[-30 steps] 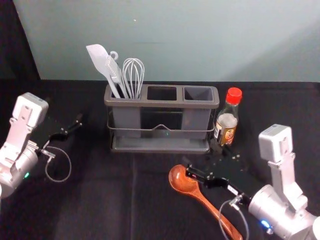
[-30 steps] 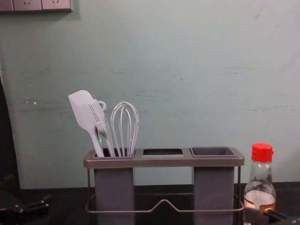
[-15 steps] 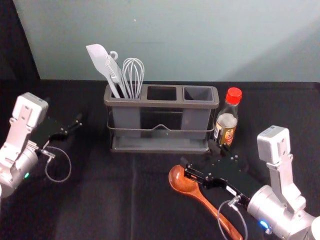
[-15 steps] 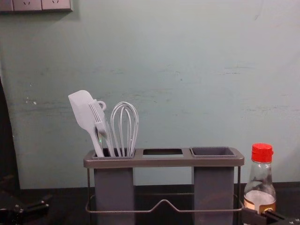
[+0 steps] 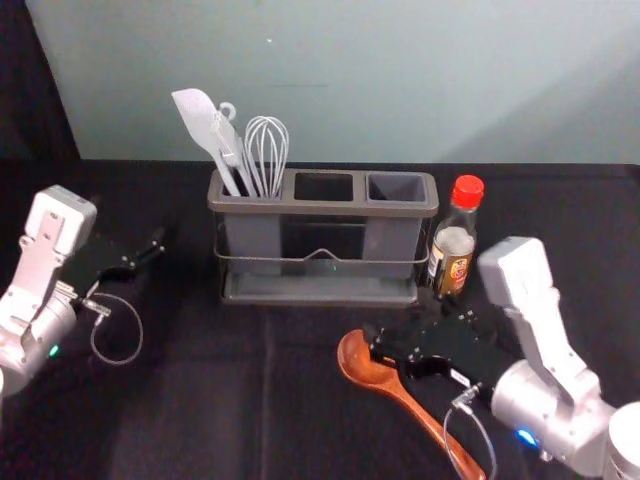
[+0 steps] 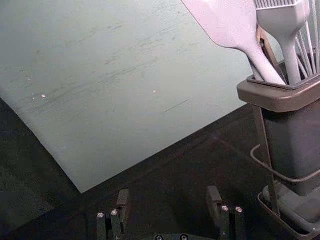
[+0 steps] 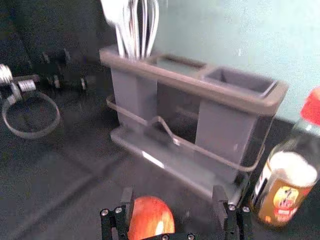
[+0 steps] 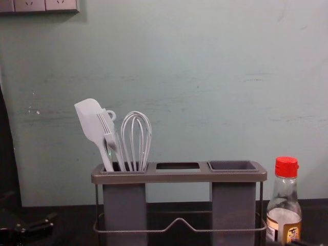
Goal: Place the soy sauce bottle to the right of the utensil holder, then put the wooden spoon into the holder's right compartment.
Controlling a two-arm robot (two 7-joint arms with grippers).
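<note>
The spoon (image 5: 366,365) is of reddish-brown wood and has a shine on it; it lies on the table (image 5: 200,400), in front of the holder (image 5: 320,206), with its round bowl toward the table's far edge and its handle slanting to the right and away from that edge. The bottle (image 5: 452,262) stands upright just beside the holder's right end, near the far edge; it has a red cap, clear glass and a yellow-brown label. The right gripper (image 5: 398,320) is low over the spoon's bowl. In the right wrist view its fingers (image 7: 220,202) are wide apart and grasp nothing, and the bowl appears between them, closer to one finger; whether this finger touches it, I cannot tell. A spatula (image 5: 196,115), a brush (image 5: 229,142) and a whisk (image 5: 267,150) stand in the holder's left compartment. The left gripper (image 5: 135,228) is parked left of the holder, its fingers apart.
</note>
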